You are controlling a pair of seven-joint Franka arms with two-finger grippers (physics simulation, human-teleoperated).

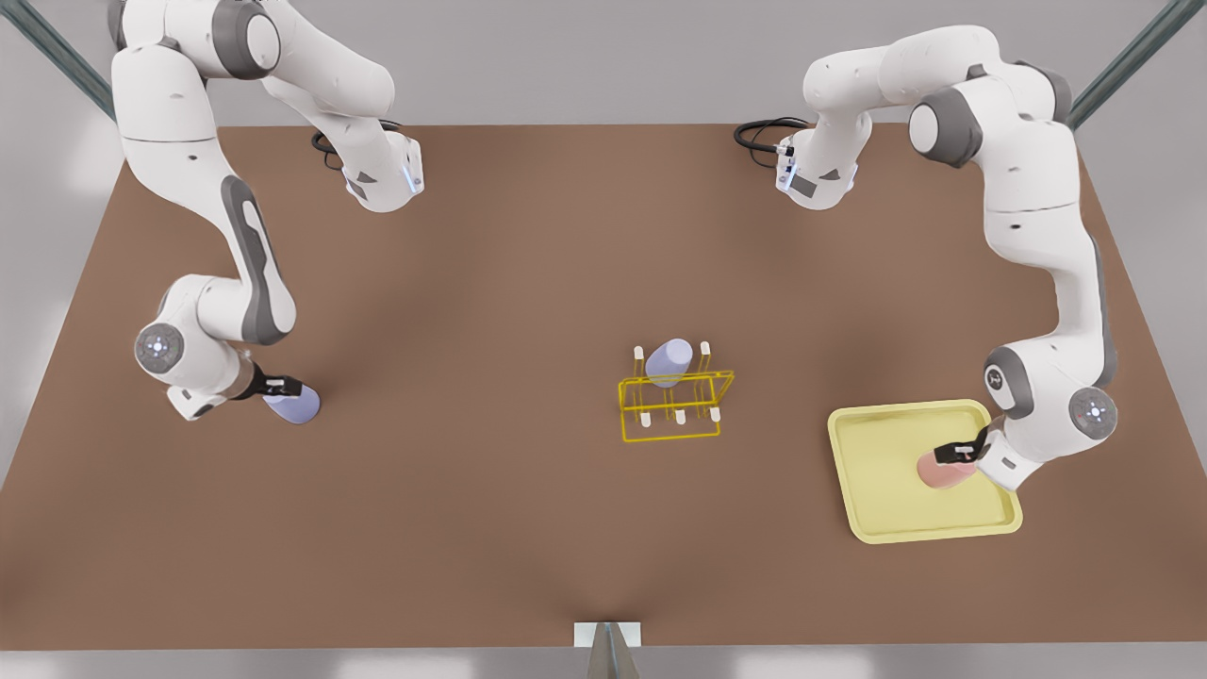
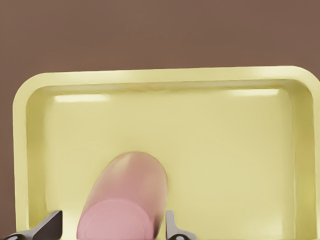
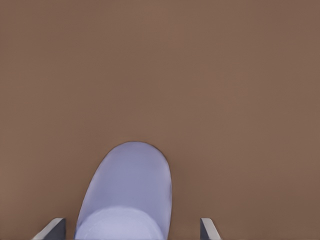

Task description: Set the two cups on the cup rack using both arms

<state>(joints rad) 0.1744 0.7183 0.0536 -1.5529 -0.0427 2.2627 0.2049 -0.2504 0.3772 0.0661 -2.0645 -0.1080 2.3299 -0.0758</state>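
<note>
Pink cup (image 2: 125, 200) between left jaws

arms (image 1: 1037, 179): glossy white shells | grey joint sections | black cable loops | small black hands (image 1: 283, 386)

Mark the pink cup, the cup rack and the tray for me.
pink cup (image 2: 125, 200), left wrist view, its side wall.
cup rack (image 1: 671, 436), front view, near bottom wire.
tray (image 1: 877, 453), front view, bare floor.

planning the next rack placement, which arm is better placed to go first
Left, likely: the left tool straddles the pink cup on the tray, nearer the cup rack. The right tool straddles the lavender cup, farther off.
</note>
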